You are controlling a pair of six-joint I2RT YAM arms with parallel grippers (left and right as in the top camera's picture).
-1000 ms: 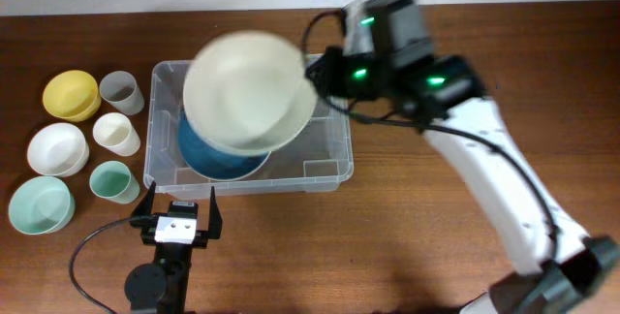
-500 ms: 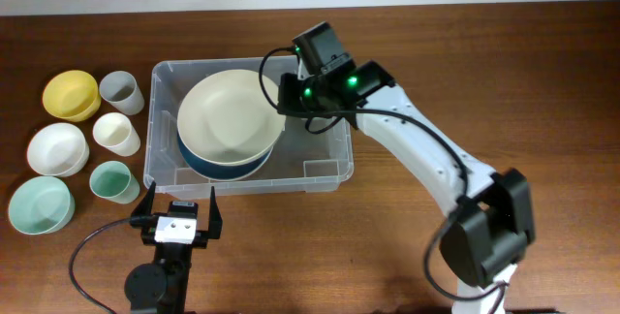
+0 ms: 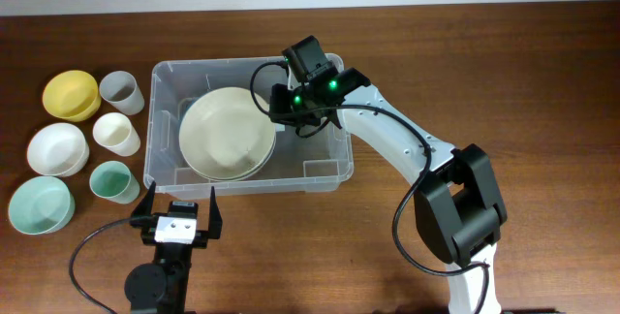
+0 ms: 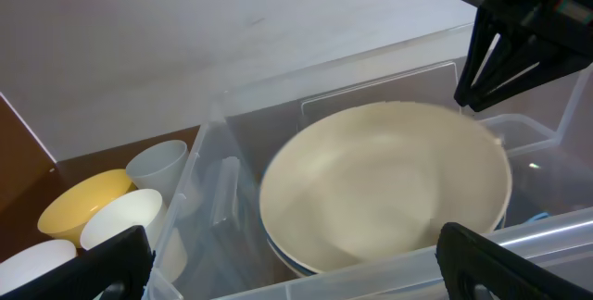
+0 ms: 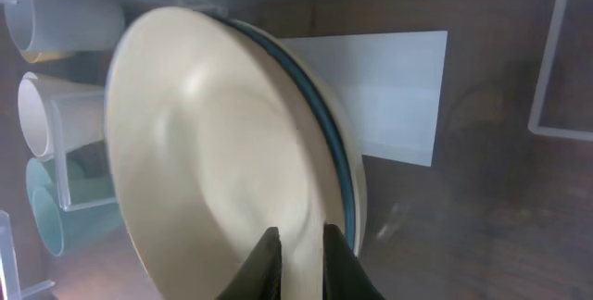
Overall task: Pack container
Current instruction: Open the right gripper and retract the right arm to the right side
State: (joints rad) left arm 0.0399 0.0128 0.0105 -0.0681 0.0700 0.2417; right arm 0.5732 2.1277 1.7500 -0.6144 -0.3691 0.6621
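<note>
Overhead view hides a fair bit: the cream bowl (image 3: 226,135) covers nearly all of the blue bowl (image 5: 326,133) it's nested in. You only really get the blue rim as a thin arc in the right wrist view. The right arm (image 3: 387,140) reaches over the far right corner of the container (image 3: 248,186) and blocks its own fingertips from above. The container is clear, so it's hard to read in places. It sits left of centre on the worktop (image 3: 484,43), with its white label (image 5: 389,87) showing through the bottom. In the left wrist view the cream bowl looks smeared and soft, and the cups outside are blurry shapes through the wall.

The right jaws are nearly closed. The right wrist view shows the two dark fingers (image 5: 264,268) pinching the cream bowl's rim, which runs through the narrow gap between them.

The left jaws are spread wide, one finger (image 4: 79,268) in each bottom corner of the left wrist view, holding nothing. They sit just in front of the container's near wall.

Left of the container, on the worktop: yellow bowl (image 3: 71,94), grey cup (image 3: 121,91), white bowl (image 3: 56,148), cream cup (image 3: 116,134), green cup (image 3: 112,181) and pale green bowl (image 3: 41,204).
</note>
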